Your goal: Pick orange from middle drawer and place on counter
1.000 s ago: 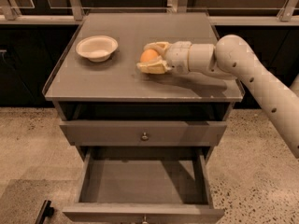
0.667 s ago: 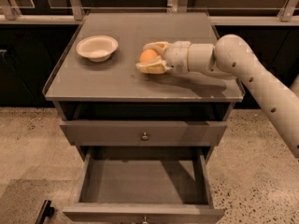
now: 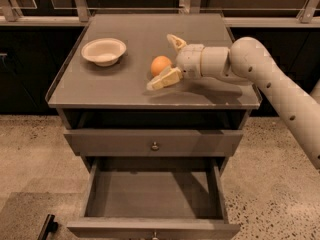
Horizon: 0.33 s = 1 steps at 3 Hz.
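Note:
The orange (image 3: 160, 65) rests on the counter (image 3: 125, 86), right of its middle. My gripper (image 3: 161, 62) reaches in from the right and is open. One finger (image 3: 173, 41) points up behind the orange and the other finger (image 3: 163, 79) lies low in front of it, so the orange sits between them, apparently free of both. The middle drawer (image 3: 150, 196) is pulled out below and its grey floor is bare.
A white bowl (image 3: 103, 51) stands on the counter's left part. A shut grey drawer front with a knob (image 3: 155, 145) sits just under the counter. My arm (image 3: 280, 91) crosses the counter's right edge. A speckled floor surrounds the cabinet.
The fingers were closed around the orange; now they have spread apart and the orange sits on the counter between them. The arm has hardly moved.

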Motion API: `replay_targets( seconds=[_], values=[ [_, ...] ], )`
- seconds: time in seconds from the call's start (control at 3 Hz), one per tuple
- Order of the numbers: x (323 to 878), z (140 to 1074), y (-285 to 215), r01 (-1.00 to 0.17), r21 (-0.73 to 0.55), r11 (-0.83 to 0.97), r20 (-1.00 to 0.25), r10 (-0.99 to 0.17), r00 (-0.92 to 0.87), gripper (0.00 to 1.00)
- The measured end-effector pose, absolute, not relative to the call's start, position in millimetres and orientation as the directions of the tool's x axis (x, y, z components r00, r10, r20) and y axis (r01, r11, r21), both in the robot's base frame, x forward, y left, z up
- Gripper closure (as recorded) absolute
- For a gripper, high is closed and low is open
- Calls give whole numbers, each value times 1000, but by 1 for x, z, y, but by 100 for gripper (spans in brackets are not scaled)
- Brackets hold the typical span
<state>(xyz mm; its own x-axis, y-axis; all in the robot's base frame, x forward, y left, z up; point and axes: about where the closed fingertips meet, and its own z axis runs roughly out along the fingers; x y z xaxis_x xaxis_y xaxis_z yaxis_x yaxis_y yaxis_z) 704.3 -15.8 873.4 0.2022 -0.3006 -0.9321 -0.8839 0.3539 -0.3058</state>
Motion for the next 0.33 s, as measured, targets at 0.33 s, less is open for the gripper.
replay_targets(
  seconds=[0.33],
  values=[
    [704,873,-16,-884,-306,354,-932,-301,202,0]
  ],
)
